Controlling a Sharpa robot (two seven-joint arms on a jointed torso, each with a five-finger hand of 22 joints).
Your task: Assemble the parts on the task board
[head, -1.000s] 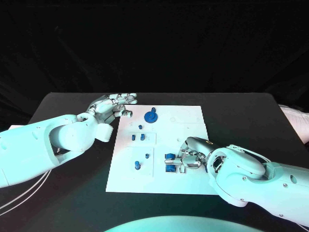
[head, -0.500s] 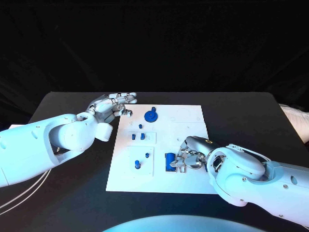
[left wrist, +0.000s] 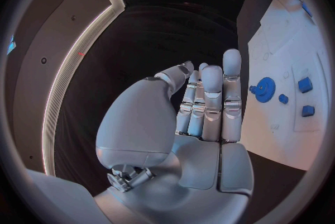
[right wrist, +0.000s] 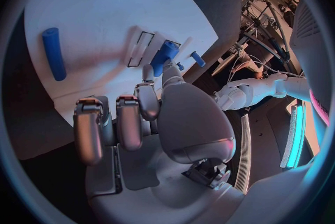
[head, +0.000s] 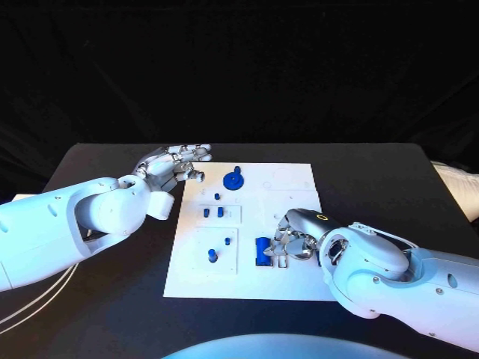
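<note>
- Centrally, the white rectangular task board [head: 288, 179] is seen lying flat on the black table [head: 391, 179].
- The silver left hand [head: 175, 163] is held over the board's far left corner, fingers straight and close together, nothing gripped.
- The silver right hand [head: 293, 238] is curled over a blue block-shaped part [head: 263, 250] near the board's near edge; whether it is gripped cannot be told.
- A blue gear-shaped part [head: 234, 179] is seen near the left hand.

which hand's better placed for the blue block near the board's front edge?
Right. The right hand sits beside the blue block on the task board; the left hand hovers at the far left corner, holding nothing.
</note>
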